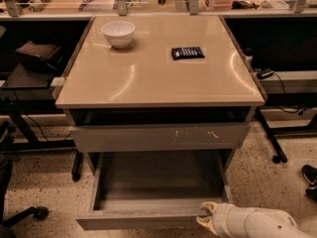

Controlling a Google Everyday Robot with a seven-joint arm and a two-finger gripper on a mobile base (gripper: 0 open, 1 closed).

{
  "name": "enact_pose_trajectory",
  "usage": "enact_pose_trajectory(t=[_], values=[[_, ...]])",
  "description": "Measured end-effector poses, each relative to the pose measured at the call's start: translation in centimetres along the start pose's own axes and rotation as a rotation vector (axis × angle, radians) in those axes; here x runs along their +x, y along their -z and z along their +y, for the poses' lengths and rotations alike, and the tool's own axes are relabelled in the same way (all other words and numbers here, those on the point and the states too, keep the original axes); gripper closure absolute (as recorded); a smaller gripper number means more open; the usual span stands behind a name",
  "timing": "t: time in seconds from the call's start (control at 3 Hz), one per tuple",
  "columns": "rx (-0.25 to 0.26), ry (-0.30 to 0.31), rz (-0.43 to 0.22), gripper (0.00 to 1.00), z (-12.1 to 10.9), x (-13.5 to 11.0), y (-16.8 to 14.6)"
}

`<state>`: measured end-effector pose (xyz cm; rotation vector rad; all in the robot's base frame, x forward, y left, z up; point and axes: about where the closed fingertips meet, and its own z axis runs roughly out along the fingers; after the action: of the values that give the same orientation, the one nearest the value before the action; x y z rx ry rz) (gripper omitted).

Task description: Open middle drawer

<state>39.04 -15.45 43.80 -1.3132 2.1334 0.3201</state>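
The middle drawer (148,221) is pulled well out below the table top, and its bare grey box interior (158,180) shows. Its plain flat front panel runs along the bottom of the view. My gripper (207,217) is at the right end of that front panel, at the bottom right of the view, with the white arm (257,224) behind it. The pale fingers lie against the panel's top edge. Above the open drawer sits the taller grey drawer front with pale scratch marks (161,137), partly open.
A white bowl (118,33) and a black flat packet (187,52) lie on the beige table top (158,78). Black desk frames stand on both sides. A chair wheel (38,212) is at the lower left and a dark shoe (310,175) at the right.
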Motion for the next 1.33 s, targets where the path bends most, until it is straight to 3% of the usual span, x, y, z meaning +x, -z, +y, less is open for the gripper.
enact_pose_trajectory(t=[1.0, 1.33], values=[[0.000, 0.000, 0.000, 0.11, 0.00, 0.00, 0.00], [0.000, 0.000, 0.000, 0.00, 0.01, 0.00, -0.01]])
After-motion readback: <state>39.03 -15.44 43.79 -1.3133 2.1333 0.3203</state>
